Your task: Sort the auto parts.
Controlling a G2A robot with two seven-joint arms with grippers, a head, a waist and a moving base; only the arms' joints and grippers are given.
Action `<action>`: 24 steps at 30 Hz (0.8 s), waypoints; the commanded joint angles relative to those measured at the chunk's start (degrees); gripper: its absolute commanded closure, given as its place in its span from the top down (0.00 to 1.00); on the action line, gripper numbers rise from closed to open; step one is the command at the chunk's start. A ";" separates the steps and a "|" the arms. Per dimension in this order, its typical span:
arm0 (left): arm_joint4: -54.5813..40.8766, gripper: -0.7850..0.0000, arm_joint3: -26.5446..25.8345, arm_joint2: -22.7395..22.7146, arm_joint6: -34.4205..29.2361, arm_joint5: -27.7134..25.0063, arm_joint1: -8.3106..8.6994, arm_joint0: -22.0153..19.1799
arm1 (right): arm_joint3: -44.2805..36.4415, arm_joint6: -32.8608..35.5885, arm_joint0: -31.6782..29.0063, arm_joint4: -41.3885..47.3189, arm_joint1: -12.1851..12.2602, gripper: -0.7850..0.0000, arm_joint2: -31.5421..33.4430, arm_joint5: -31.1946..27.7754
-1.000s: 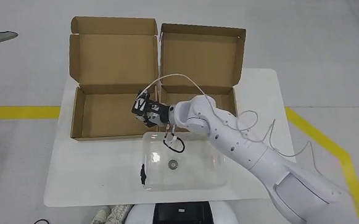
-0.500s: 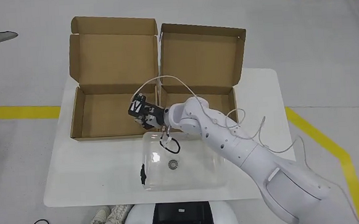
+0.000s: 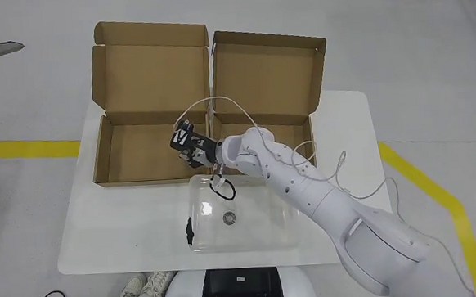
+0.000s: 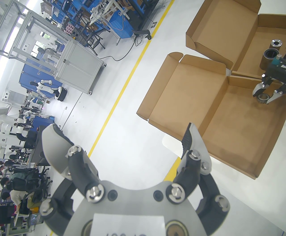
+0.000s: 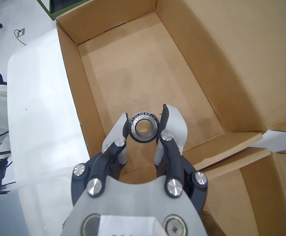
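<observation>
Right gripper (image 5: 145, 117), clamped on the tapered roller bearing (image 5: 144, 130), has edged further over the left cardboard box (image 5: 134, 73), near its right wall, so release looks next; left gripper (image 4: 120, 133) hangs wide open.

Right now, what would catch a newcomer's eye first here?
The right gripper, shut on a round steel bearing, hangs over the floor of the left open brown cardboard box. Nearer the robot, a clear plastic bin holds a small metal ring.
</observation>
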 commanded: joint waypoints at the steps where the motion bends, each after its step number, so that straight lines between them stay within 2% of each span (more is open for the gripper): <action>1: 0.00 1.00 0.00 0.00 0.00 0.00 0.00 0.00 | 0.65 -0.16 0.28 -0.13 -0.40 0.21 -0.05 0.08; 6: 0.00 1.00 0.00 0.00 0.00 0.00 0.00 0.00 | 2.42 -0.91 0.82 -0.62 -1.44 0.35 -0.19 0.17; 16: 0.00 1.00 0.00 0.00 0.00 0.00 0.00 0.00 | 4.71 -3.45 1.31 -1.78 -2.70 0.33 0.31 -0.37; 24: 0.00 1.00 0.00 0.00 0.00 0.00 0.00 0.00 | 1.08 -6.55 0.35 -5.30 -1.66 0.35 1.68 -2.74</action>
